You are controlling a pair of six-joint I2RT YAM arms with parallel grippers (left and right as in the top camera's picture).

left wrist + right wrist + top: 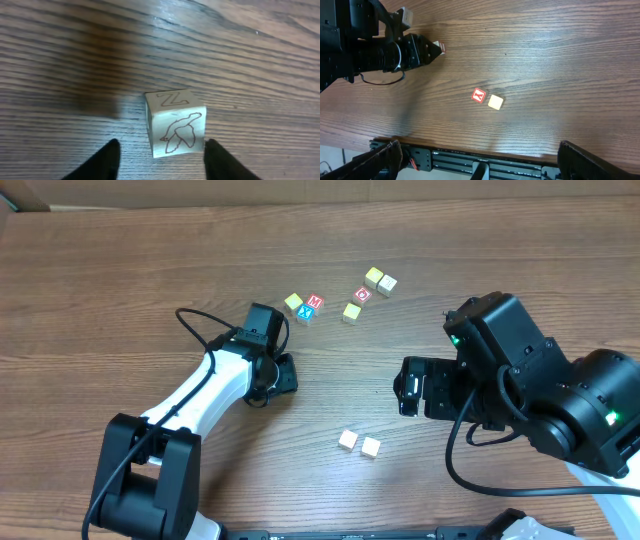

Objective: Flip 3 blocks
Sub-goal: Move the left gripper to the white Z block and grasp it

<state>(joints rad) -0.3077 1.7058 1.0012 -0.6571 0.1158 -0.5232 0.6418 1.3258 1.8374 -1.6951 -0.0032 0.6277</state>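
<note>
Over on the left, the left pincer (162, 145) is hanging low over the wooden table (120, 270) with its two dark fingers straddling the cream block (175, 122). That block is sitting flat on the wood, showing a bird outline on top and a Z on one side. The jaws are standing partly apart. There is a clear gap on one side, and the other finger is coming very close to the block, so nothing is being gripped.

Further back, a scatter of other cubes (351, 312) is lying near the far middle of the table.

Nearer the front, the red-letter block (479, 95) and the yellowish block (495, 102) are resting just beside each other.

On the right, the right pincer (408, 387) is hovering with its jaws spread wide, holding nothing.
</note>
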